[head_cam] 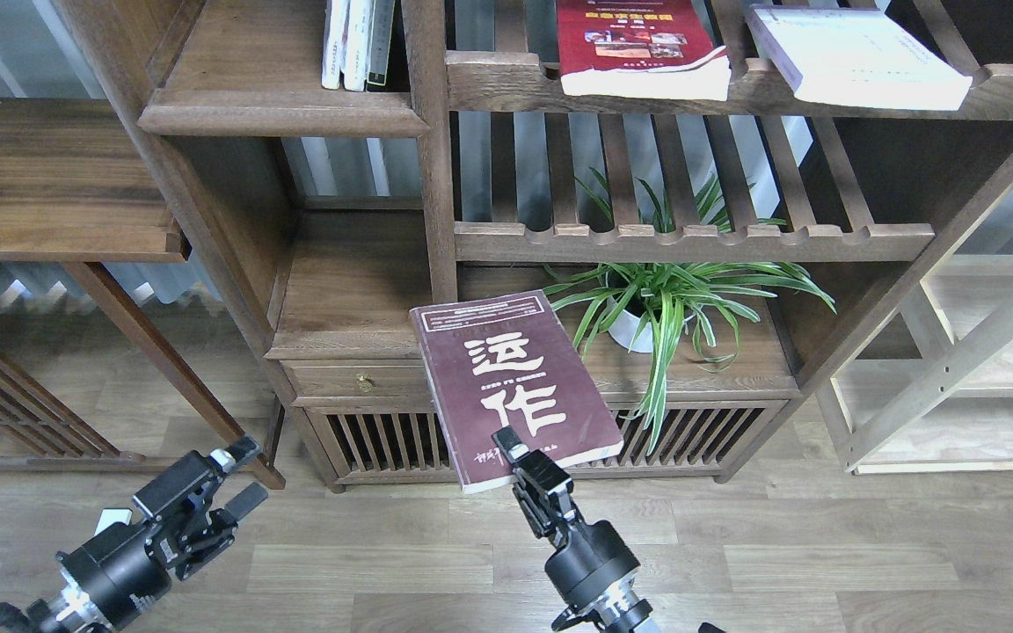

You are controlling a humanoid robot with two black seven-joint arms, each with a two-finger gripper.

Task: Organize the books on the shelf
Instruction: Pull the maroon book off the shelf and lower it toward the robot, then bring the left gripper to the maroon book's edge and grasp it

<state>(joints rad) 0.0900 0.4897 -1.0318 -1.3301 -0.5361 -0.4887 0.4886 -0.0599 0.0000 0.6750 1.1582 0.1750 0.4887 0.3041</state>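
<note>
Maroon book (515, 387): held in the air, cover up, in front of the low cabinet (524, 440); it touches no board. Grip is at the near bottom edge only, so the far end overhangs.
Right gripper (513, 454): clamped on the maroon book at that edge, one finger visible on the cover beside the lower white character.
Left gripper (229, 479): low at the left, fingers apart, carrying nothing.
Red book (638, 44): lying on the top slatted rack (506, 79), page-edge end over the rail.
White book (858, 57): same rack, to the right, lying askew.
Target shelf (357, 290): solid dark board left of the upright post (440, 220), bare, just above the drawer (361, 380).
Plant (665, 299): just right of the held book; leaves reach near its cover.
Procedure, judged: carry left, clear of the post; keep the cover level to limit sag; land the far edge first, then slide in.
Risk, judged: an edge pinch may let the book pivot.
</note>
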